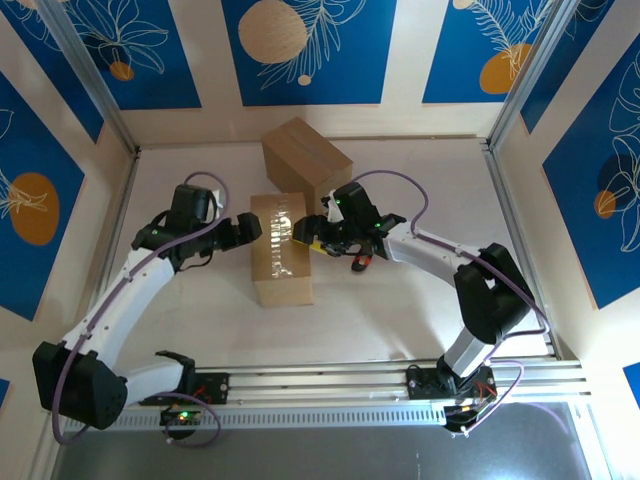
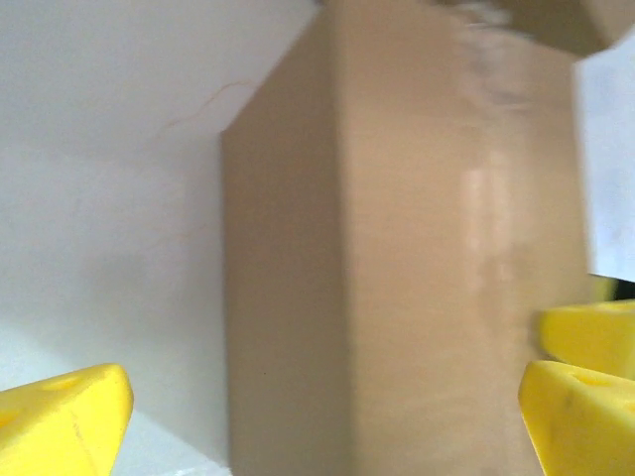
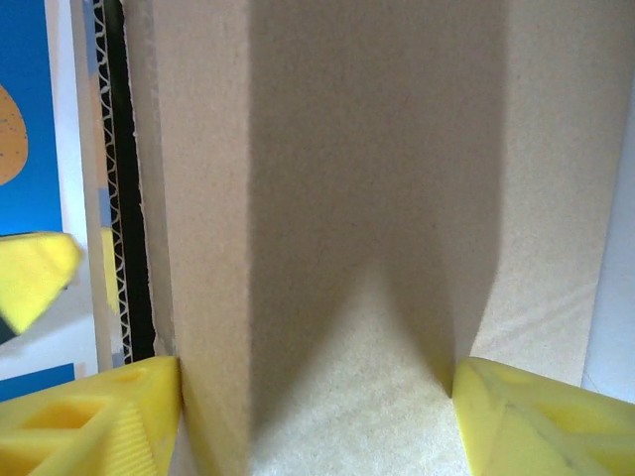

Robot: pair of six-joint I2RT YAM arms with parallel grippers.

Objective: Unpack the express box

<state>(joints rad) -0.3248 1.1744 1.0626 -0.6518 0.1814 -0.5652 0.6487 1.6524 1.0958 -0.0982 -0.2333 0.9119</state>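
Note:
The express box [image 1: 281,258], a long brown carton with tape along its top, lies in the middle of the table. My left gripper [image 1: 246,228] stands open at the box's left side. In the left wrist view its yellow fingers [image 2: 62,420] sit wide apart with the carton's corner [image 2: 397,297] between them, touching neither. My right gripper [image 1: 309,233] is at the box's upper right edge. In the right wrist view its jaws have closed in, and both yellow fingers [image 3: 99,426] rest against the cardboard [image 3: 327,248] that fills the gap. A corrugated flap edge [image 3: 117,198] shows beside them.
A second brown carton [image 1: 305,160] sits behind, almost touching the box's far end. Aluminium frame posts [image 1: 120,130] and the white side walls border the table. Bare table lies in front of the box [image 1: 330,330].

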